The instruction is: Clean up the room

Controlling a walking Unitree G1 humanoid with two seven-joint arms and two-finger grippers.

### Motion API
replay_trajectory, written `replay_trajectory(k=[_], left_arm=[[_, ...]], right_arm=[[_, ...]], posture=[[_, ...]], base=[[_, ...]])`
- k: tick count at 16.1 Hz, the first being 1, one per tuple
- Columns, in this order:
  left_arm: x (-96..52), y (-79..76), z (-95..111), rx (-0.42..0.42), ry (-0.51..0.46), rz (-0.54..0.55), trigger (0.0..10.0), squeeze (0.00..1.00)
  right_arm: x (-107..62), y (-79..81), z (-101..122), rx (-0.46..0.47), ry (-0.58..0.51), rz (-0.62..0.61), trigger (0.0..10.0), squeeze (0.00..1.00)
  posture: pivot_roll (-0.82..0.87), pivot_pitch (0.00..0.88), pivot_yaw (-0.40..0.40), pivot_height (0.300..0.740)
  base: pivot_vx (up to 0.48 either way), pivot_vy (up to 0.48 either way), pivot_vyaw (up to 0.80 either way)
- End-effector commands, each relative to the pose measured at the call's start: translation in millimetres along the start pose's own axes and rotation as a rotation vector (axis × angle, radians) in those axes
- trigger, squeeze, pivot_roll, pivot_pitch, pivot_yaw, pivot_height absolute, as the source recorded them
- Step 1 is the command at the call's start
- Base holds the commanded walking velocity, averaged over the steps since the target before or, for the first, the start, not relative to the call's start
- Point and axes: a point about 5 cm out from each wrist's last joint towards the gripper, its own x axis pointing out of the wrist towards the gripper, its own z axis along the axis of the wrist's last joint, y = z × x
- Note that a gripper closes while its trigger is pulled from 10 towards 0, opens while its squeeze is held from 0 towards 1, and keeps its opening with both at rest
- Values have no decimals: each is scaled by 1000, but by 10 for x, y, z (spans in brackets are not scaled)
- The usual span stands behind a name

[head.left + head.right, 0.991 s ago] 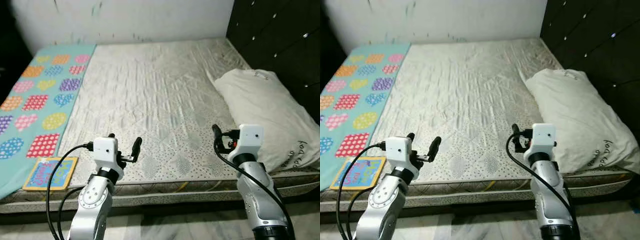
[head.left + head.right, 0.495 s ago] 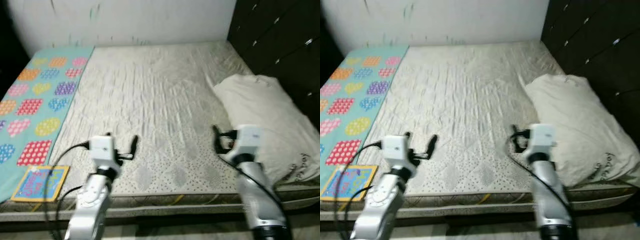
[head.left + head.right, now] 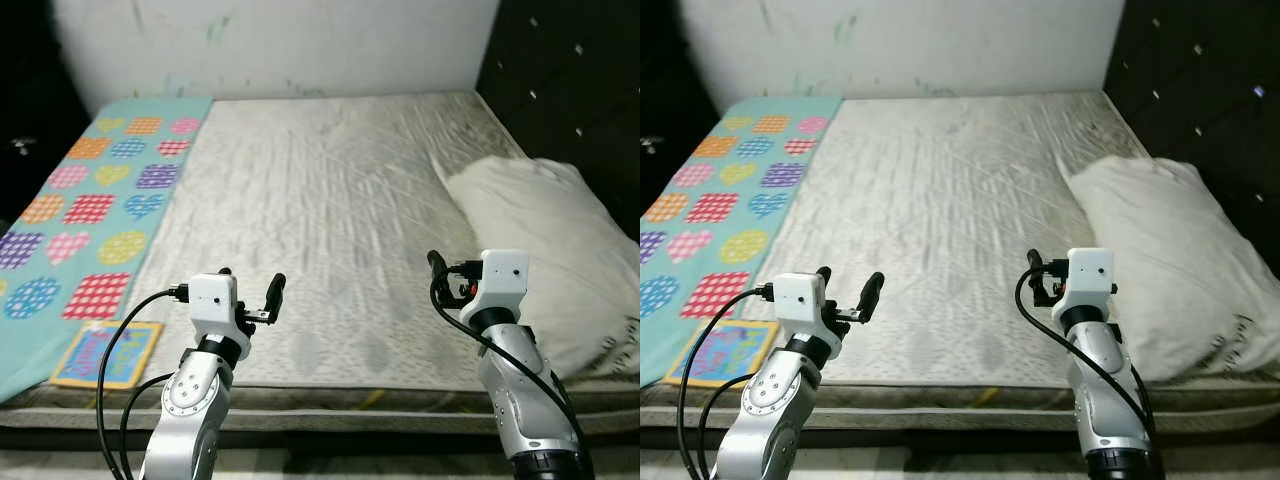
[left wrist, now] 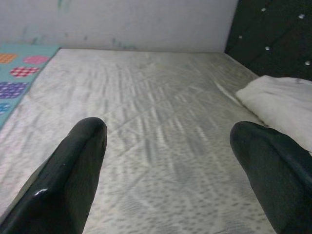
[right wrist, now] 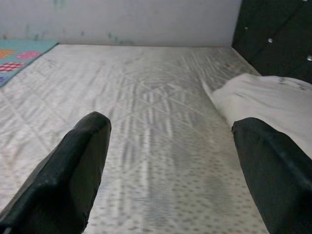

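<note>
A bare quilted mattress (image 3: 320, 190) lies before me. A white pillow (image 3: 545, 240) rests on its right side by the dark headboard. A teal blanket (image 3: 95, 195) with coloured patches covers the left strip, and a flat colourful picture board (image 3: 108, 352) lies on its front corner. My left gripper (image 3: 250, 285) hovers open over the mattress's front edge, right of the board, holding nothing. My right gripper (image 3: 450, 278) is open too, level with it, just left of the pillow's near end. The wrist views show each pair of fingers (image 4: 73, 170) (image 5: 78, 165) wide apart above the mattress.
A dark padded headboard (image 3: 580, 90) runs along the right side of the bed. A stained white wall (image 3: 280, 40) stands behind it. The mattress's front edge (image 3: 330, 400) is directly under my arms, with a strip of floor (image 3: 330, 465) below.
The whole picture has shifted as the camera moved, after a blurred frame. Both arms keep the same raised pose with open fingers. Nothing on the bed has moved.
</note>
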Motion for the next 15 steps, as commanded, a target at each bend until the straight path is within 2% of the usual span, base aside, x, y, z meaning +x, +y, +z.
replay_trajectory(k=[1,8,11,14,15], left_arm=[[-9,49,-9,7,12,14,10000,0],[0,55,-5,7,14,16,10000,0],[-2,49,-12,3,17,15,10000,0],[-6,47,-13,2,18,14,10000,0],[-7,49,-13,2,18,16,10000,0]], right_arm=[[13,50,17,9,-8,21,10000,0],[1,80,-5,-7,-4,54,10000,0],[1,89,-12,-108,-23,43,10000,0],[-8,139,-66,-36,14,63,10000,0],[-13,156,-71,-37,15,74,10000,0]], posture=[[-142,49,52,740],[-143,51,52,740],[-145,51,52,740],[-145,55,53,740],[-145,55,53,740]], base=[[0,480,0],[0,479,0],[0,475,0],[0,472,0],[0,472,0]])
